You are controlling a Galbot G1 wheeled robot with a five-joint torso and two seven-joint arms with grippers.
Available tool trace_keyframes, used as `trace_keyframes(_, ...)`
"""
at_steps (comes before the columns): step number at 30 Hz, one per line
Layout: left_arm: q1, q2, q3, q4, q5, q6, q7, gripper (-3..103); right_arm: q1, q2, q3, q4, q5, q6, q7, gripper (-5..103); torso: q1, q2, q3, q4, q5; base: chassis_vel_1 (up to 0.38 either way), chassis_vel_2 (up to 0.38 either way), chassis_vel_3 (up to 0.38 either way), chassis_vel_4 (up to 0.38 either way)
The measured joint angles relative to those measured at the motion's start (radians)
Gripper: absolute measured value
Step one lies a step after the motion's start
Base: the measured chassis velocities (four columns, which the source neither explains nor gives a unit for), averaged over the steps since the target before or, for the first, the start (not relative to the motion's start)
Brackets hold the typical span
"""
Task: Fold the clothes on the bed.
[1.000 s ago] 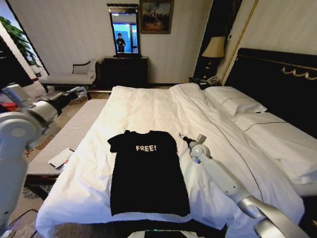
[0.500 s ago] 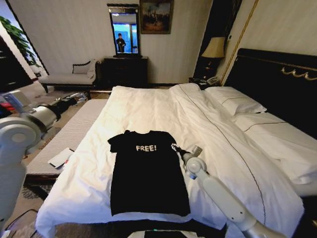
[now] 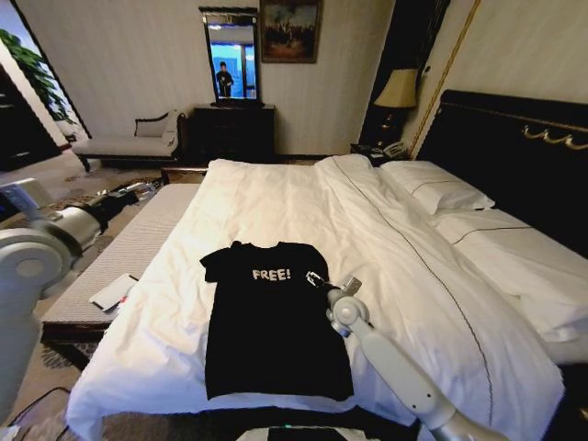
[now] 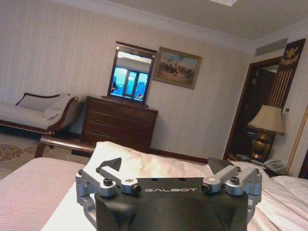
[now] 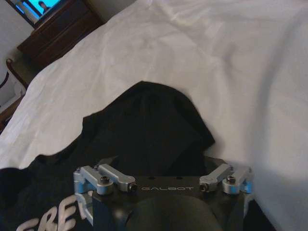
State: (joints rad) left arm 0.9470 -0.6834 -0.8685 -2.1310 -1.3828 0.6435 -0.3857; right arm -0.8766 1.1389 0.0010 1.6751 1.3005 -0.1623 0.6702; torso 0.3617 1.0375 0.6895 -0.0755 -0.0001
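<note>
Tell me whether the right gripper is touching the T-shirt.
Cannot tell. The right gripper sits over the T-shirt sleeve in head and right wrist views, but neither shows contact or a gap plainly.

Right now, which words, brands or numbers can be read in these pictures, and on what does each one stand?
"FREE!": white letters on the chest of the black T-shirt.
"GALBOT": on the left pincer body.
"GALBOT": on the right pincer body.
No other text is readable.
</note>
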Motion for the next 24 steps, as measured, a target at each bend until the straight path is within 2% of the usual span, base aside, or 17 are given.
trace_keyframes(2,0.000,0.000,0.000,0.001,0.000,0.000,0.000,100,0.014,0.000,0.001,-0.014,-0.004,0.009,-0.008,87,0.000,0.000,0.000,-0.0002,0.0000,0.000,0.000,0.000,0.000)
trace_keyframes(5,-0.002,0.001,0.000,0.003,0.001,0.000,0.000,100,0.023,-0.002,0.005,-0.018,-0.004,0.012,-0.012,82,0.000,0.000,0.000,-0.0002,0.0001,0.000,0.000,0.000,0.000)
trace_keyframes(6,-0.006,0.001,0.004,0.006,0.002,0.000,0.000,100,0.030,-0.005,0.008,-0.020,-0.003,0.015,-0.015,71,0.000,0.000,0.000,-0.0001,0.0000,0.000,0.000,0.000,0.000)
trace_keyframes(8,-0.007,0.001,0.006,0.007,0.003,0.000,0.000,100,0.032,-0.006,0.009,-0.021,-0.002,0.015,-0.015,71,0.000,0.000,0.000,-0.0001,0.0000,0.000,0.000,0.000,0.000)
trace_keyframes(11,-0.018,-0.003,0.017,0.013,0.009,-0.001,0.001,100,0.033,-0.010,0.010,-0.022,-0.003,0.016,-0.018,54,0.000,0.000,0.000,0.0000,0.0001,0.000,0.000,0.000,0.000)
trace_keyframes(14,-0.024,-0.005,0.024,0.017,0.012,-0.001,0.001,100,0.031,-0.012,0.010,-0.022,-0.005,0.016,-0.022,49,0.000,0.000,0.000,-0.0001,0.0001,0.000,0.000,0.000,0.000)
trace_keyframes(15,-0.028,-0.007,0.029,0.021,0.014,-0.001,0.001,100,0.030,-0.015,0.010,-0.022,-0.011,0.017,-0.026,38,0.000,0.000,0.000,-0.0002,0.0001,0.000,0.000,0.000,0.000)
trace_keyframes(17,-0.030,-0.009,0.032,0.023,0.016,-0.001,0.001,100,0.030,-0.016,0.010,-0.025,-0.017,0.018,-0.028,38,0.000,0.000,0.000,-0.0001,0.0001,0.000,0.000,0.000,0.000)
trace_keyframes(21,-0.032,-0.013,0.039,0.026,0.022,-0.001,0.002,100,0.030,-0.030,0.010,-0.033,-0.029,0.018,-0.030,17,0.000,0.000,0.000,0.0000,0.0001,0.000,0.000,0.000,0.000)
trace_keyframes(22,-0.032,-0.013,0.039,0.026,0.022,-0.001,0.002,100,0.030,-0.030,0.010,-0.033,-0.029,0.018,-0.030,17,0.000,0.000,0.000,0.0000,0.0001,0.000,0.000,0.000,0.000)
trace_keyframes(24,-0.032,-0.014,0.041,0.027,0.024,-0.001,0.003,100,0.030,-0.040,0.012,-0.037,-0.043,0.018,-0.030,5,0.000,0.000,0.000,0.0000,0.0001,0.000,0.000,0.000,0.000)
